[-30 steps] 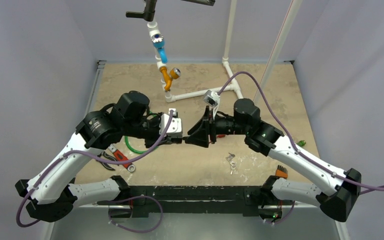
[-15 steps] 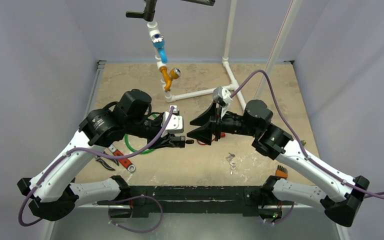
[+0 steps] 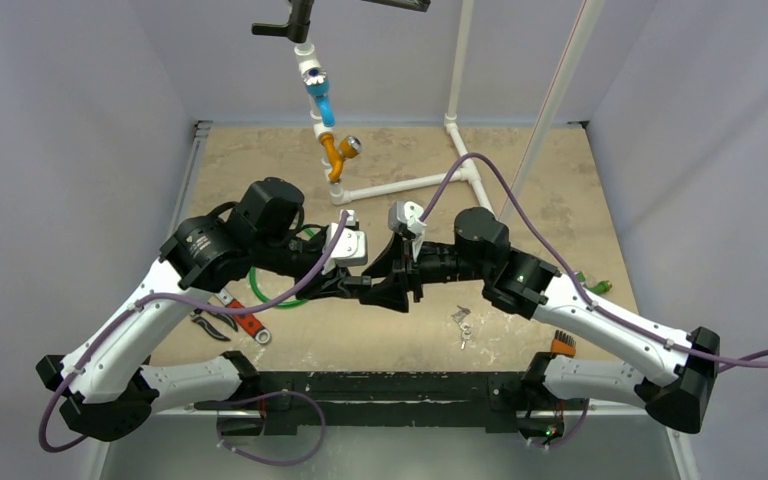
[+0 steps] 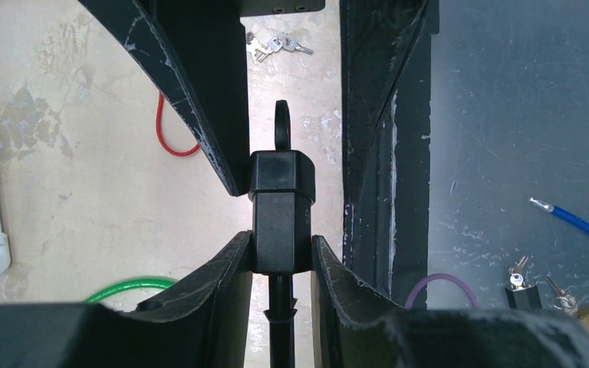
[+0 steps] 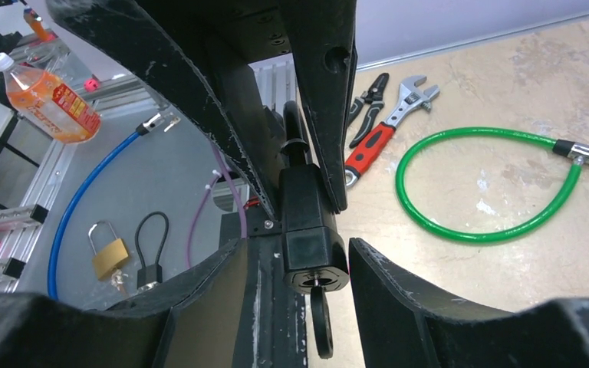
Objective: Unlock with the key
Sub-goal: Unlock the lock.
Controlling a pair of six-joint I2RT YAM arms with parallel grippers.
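The left pincer is clenched on the black lock, low in the middle of the left wrist view and held above the table. The key sits in the lock's far end, pointing up the frame. The right pincer is released, its fingers flanking the lock's key end. One finger is just beside the lock and the other stands apart.

Black lock midair, horizontal; key inserted (bow protruding).
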